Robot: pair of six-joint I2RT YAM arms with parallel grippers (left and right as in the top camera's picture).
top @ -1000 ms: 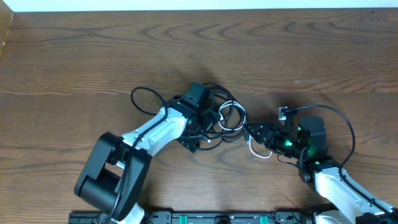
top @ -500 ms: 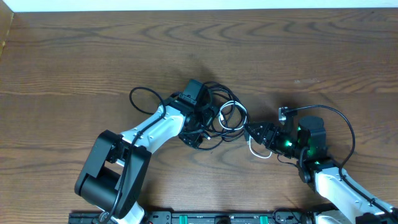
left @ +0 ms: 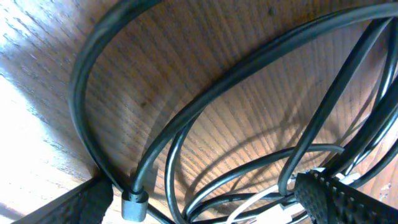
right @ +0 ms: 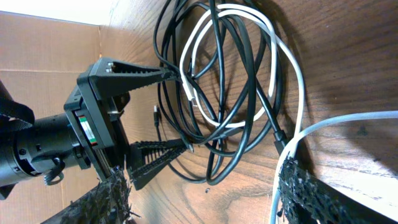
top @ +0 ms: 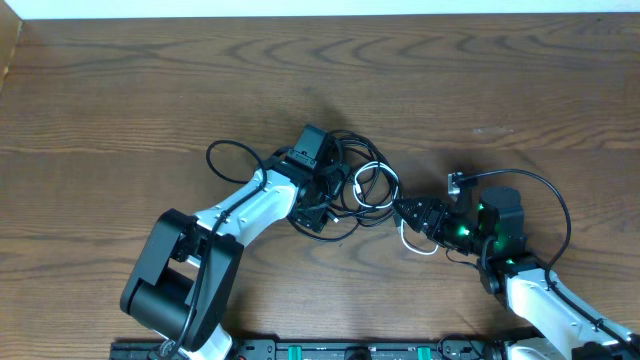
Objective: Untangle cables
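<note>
Tangle of cables (top: 362, 182) lies near the middle of the tabletop (top: 150, 90), between the two arms. Black cords loop over one another several times. The white cable (right: 273, 68) threads through them and trails a further loop toward the right arm.

Left gripper (top: 335, 197) sits at the left edge of the knot. Its jaws are spread wide with several black strands running between them, and nothing is clamped. In the right wrist view its upper fingertip touches the outermost black loops.

Right gripper (top: 408, 212) sits at the knot's right edge. Its jaws are likewise wide apart and hold nothing, and the white cable passes just beside one finger.

Both grippers point inward at the tangle from opposite sides, near each other but not touching.
</note>
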